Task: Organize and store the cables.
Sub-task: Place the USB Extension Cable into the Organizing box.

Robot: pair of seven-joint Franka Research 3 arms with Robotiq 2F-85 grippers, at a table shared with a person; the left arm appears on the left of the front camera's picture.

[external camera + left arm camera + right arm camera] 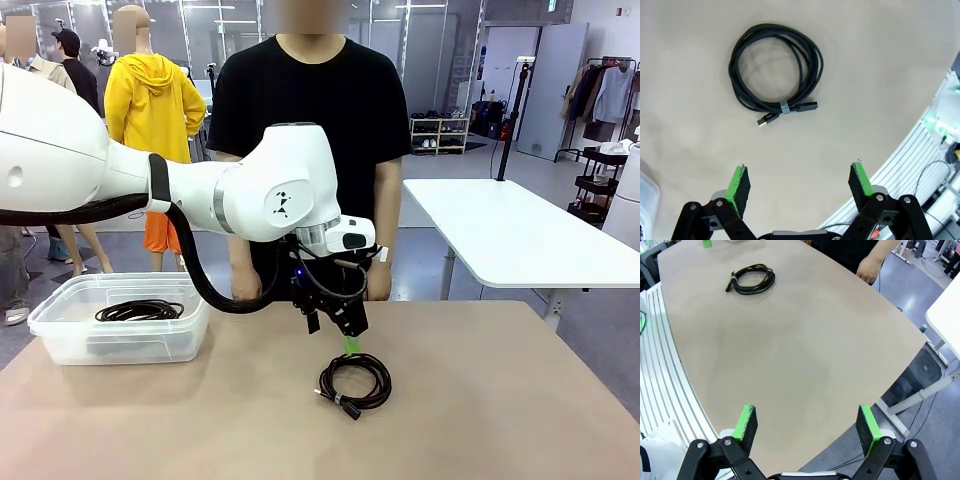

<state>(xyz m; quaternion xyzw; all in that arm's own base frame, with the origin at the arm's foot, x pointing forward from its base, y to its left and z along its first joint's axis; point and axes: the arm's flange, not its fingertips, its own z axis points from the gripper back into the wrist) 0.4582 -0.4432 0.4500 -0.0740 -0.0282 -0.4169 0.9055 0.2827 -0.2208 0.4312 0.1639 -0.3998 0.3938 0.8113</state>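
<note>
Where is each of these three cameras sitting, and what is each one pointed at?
Front view: fixed on the robot's side of the table, looking across at the person; the left arm reaches in, a clear bin beside it.
Left wrist view: on the left arm, looking down past the open left gripper at the coiled cable.
Right wrist view: on the right arm, looking over the table past the open right gripper; the person's hand shows.
Shared: all three show the same coiled cable.
</note>
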